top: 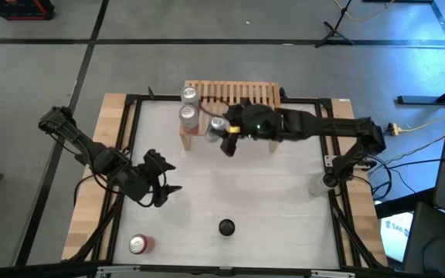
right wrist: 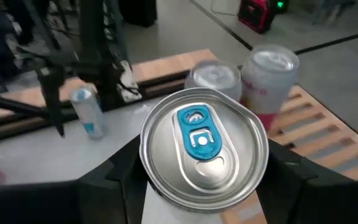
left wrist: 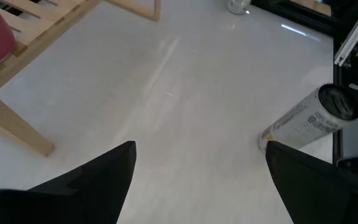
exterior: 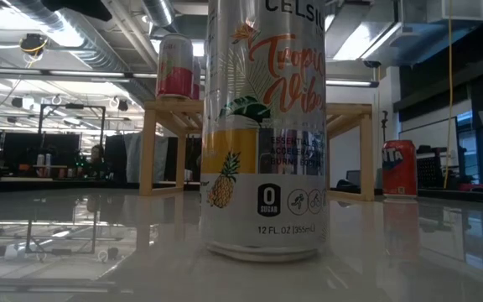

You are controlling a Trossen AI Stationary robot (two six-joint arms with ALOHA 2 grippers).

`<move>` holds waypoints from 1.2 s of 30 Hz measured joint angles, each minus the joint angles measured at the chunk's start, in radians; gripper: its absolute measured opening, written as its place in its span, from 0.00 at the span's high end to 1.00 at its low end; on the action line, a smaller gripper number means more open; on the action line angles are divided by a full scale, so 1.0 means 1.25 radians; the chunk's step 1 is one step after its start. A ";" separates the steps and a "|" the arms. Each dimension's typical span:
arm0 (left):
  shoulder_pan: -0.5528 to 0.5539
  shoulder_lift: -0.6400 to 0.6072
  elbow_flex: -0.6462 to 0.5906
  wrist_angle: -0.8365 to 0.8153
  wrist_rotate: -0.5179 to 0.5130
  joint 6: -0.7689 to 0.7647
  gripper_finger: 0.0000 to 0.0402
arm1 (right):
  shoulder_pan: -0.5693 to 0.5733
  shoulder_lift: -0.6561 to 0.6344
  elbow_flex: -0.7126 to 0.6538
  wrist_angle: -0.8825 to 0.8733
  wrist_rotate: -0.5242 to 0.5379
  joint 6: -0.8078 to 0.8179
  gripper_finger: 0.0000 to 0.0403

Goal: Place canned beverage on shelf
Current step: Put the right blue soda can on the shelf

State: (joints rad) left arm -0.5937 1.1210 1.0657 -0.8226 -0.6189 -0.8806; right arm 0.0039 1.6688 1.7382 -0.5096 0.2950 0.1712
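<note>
The right gripper (top: 224, 133) reaches across the far part of the table (top: 269, 193) and holds a silver can (right wrist: 204, 146) with a blue pull tab, its fingers closed partway around the can's sides. The can is tilted in the grip, long axis well off vertical, lid angled up; it is at the front edge of the shelf (top: 253, 94), toward the shelf's left end. Whether its base touches the slats or hangs just clear cannot be told.

The shelf stands at the table's far edge, its slats running front to back. Two pink cans (top: 189, 104) already stand upright on its left end, one behind the other, just beside the held can.

The left gripper (top: 163, 179) waits above the table's left side, fingers spread wide and empty.

A tall white can (exterior: 265, 126) with a pineapple print stands upright near the table's near edge, at about the middle. A red can (top: 140, 245) stands at the near left corner.
</note>
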 joint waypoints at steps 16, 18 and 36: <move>0.090 0.000 0.000 0.011 0.000 -0.002 0.13 | -0.198 0.110 0.099 0.000 -0.146 -0.140 0.46; 0.098 0.000 0.000 0.012 0.002 -0.002 0.13 | -0.210 0.129 0.118 -0.019 -0.147 -0.148 0.46; 0.114 0.000 0.000 0.013 0.006 0.000 0.13 | -0.239 0.172 0.131 -0.048 -0.189 -0.160 0.46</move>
State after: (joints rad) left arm -0.4519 1.1210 1.0657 -0.8062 -0.6117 -0.8803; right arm -0.2951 1.8839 1.9015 -0.5694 0.0591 -0.0283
